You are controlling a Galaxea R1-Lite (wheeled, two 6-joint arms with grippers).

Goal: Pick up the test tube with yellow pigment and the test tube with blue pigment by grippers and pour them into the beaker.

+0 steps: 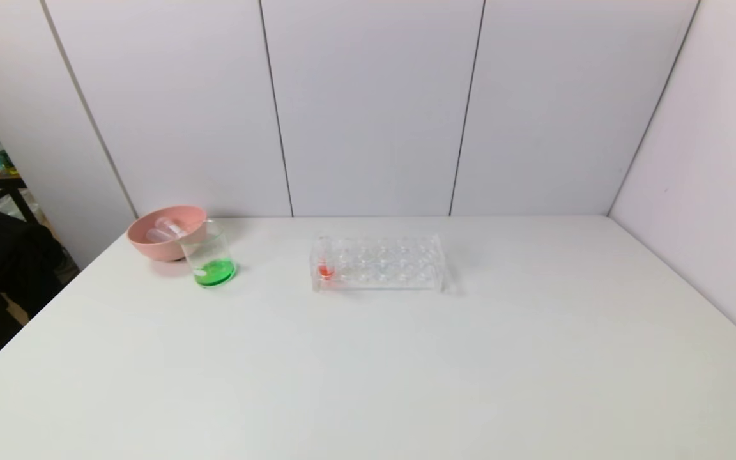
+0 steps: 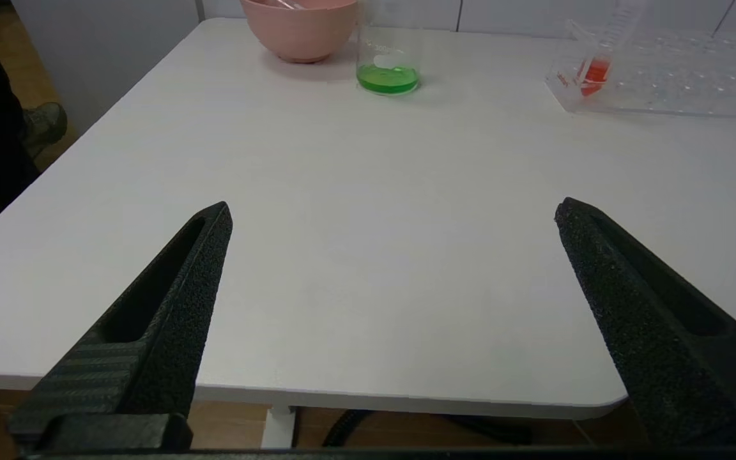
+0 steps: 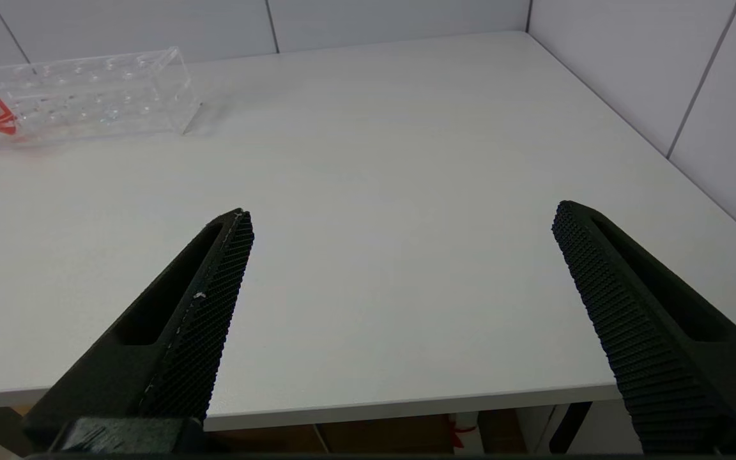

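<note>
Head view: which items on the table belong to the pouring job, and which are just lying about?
Job:
beaker, holding green liquid
clear tubes in the pink bowl
left gripper, open, near table edge
right gripper, open, near table edge

Lying about:
tube rack
red-orange tube in the rack

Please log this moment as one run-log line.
left gripper open, parked | right gripper open, parked | beaker: green liquid | pink bowl: empty tubes

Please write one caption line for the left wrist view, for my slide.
Open left pincer hovers at the table edge, empty, facing the beaker of green liquid, the pink bowl and the tube rack.
</note>
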